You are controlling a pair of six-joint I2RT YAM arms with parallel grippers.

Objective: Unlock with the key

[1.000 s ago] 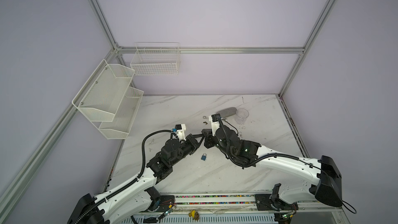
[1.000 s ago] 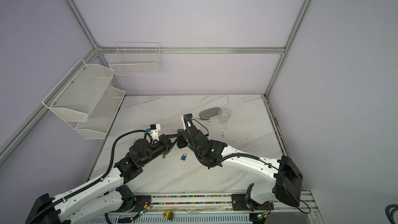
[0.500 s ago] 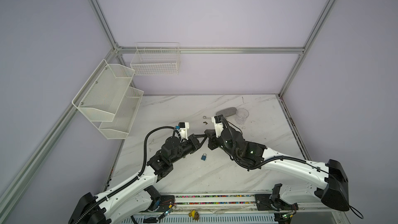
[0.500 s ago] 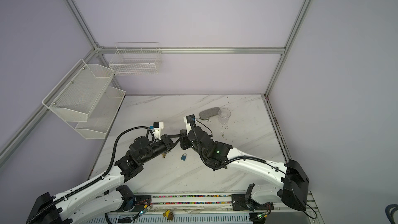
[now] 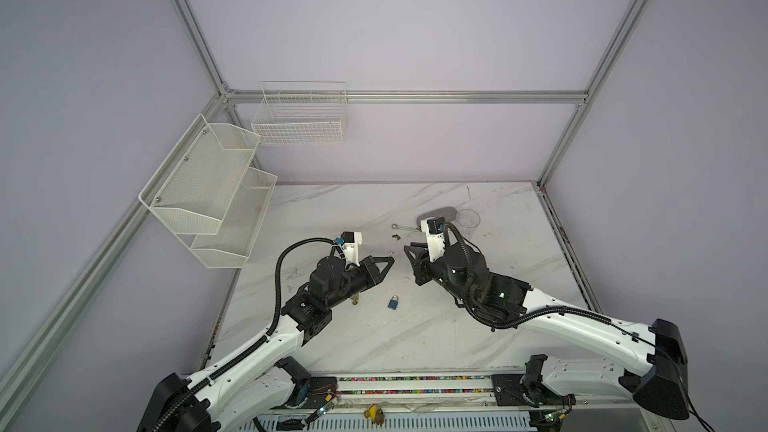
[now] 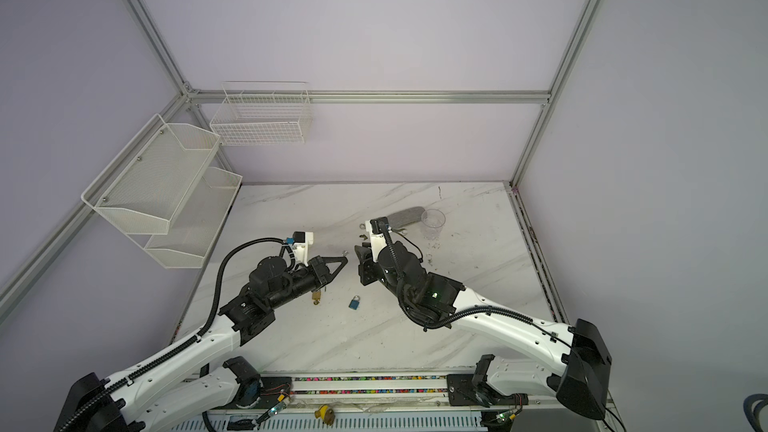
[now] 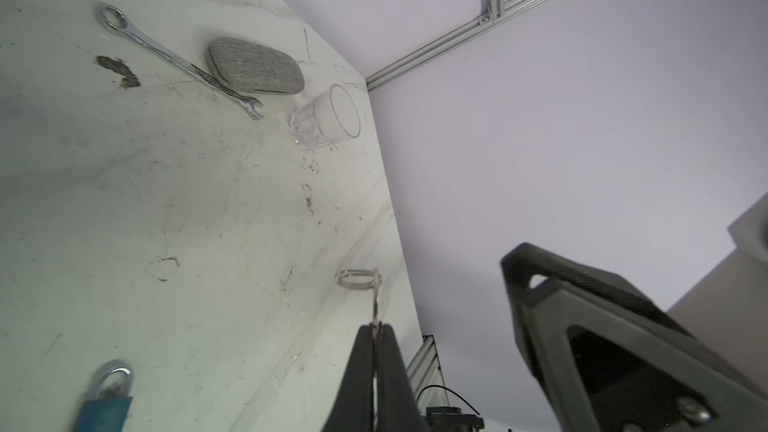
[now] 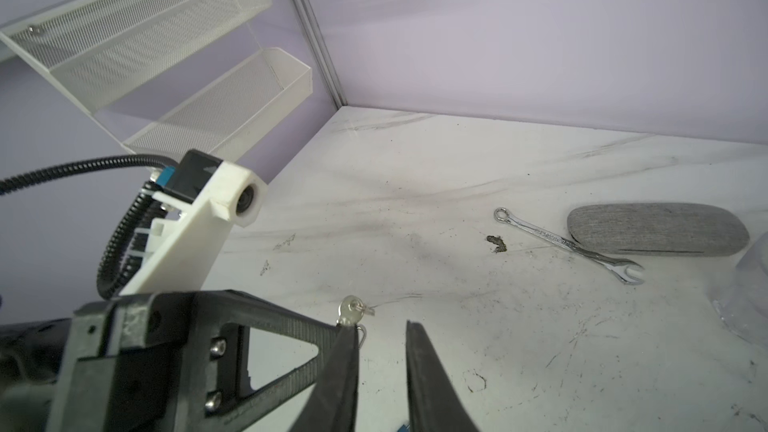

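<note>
White marble table [image 5: 457, 326] under lilac walls [image 5: 415, 35]. The small key [image 8: 348, 310] looked light, stiff and slippery, best pinched on its flat head. The left gripper [image 5: 390, 260] was shut on it, ring [image 7: 357, 280] sticking out. The right gripper [image 8: 382, 351] stood narrowly parted, empty, just beside. A blue padlock [image 5: 393, 302] lay on the table, apart from both.

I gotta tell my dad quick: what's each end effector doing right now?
Left end effector: closed, pinching the key.
Right end effector: open, holding nothing.

Marble table [image 5: 374, 347]: blue padlock [image 5: 393, 303], wrench [image 7: 178, 61], grey case [image 7: 255, 66], glass [image 7: 326, 122].
</note>
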